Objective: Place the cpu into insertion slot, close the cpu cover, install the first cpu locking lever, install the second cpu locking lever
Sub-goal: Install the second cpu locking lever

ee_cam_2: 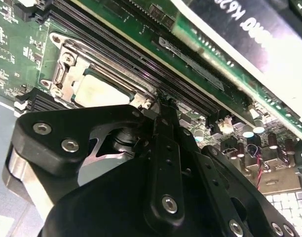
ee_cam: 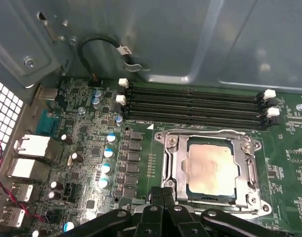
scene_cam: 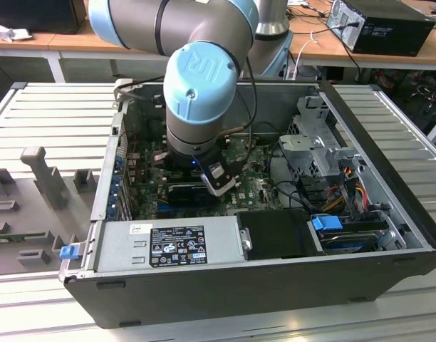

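The cpu (ee_cam: 212,170) lies flat in the insertion slot (ee_cam: 249,195) on the green motherboard (ee_cam: 82,128), its tan-silver face showing through the cut-out of the cpu cover (ee_cam: 176,168), which is down over it. A thin wire lever (ee_cam: 205,131) runs along the socket's edge beside the memory slots. My gripper (ee_cam: 163,193) is shut, with nothing visible between its black fingers, and its tips are at the socket's edge. In the second wrist view the gripper (ee_cam_2: 164,100) touches down by a corner of the cover (ee_cam_2: 62,74), next to the cpu (ee_cam_2: 99,91). In the exterior view the arm's wrist (scene_cam: 200,92) reaches down into the open computer case.
Long black memory slots (ee_cam: 195,103) lie just beyond the socket. Capacitors (ee_cam: 106,153) and rear ports (ee_cam: 27,148) stand to one side. A black cable (ee_cam: 99,44) loops along the case wall. The power supply (scene_cam: 168,246) and drive cage (scene_cam: 318,149) flank the arm.
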Robot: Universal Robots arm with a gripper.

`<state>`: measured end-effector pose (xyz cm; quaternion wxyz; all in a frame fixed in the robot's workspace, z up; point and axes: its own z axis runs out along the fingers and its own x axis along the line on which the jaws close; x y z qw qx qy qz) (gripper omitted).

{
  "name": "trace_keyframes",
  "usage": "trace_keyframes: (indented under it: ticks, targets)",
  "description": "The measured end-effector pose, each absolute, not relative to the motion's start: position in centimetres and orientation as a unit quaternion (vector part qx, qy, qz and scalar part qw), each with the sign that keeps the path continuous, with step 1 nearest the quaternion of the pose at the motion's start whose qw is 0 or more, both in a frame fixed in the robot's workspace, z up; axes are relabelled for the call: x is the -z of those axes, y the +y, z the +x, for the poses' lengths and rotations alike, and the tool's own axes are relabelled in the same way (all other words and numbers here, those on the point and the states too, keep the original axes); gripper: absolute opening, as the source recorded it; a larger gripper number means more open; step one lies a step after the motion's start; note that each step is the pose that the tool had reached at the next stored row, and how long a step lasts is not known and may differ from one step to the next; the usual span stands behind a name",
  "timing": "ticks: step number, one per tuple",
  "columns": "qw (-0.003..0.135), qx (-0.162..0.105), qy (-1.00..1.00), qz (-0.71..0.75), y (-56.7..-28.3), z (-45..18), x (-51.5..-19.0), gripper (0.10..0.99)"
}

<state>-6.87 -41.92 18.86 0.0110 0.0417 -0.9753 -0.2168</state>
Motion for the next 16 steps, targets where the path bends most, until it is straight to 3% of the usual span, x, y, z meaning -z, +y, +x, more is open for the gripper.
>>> trace_keyframes:
  ticks: [16]
  targets:
    - [0.011,0.216,-0.975,0.042,-41.7,-7.1,-22.1,0.106]
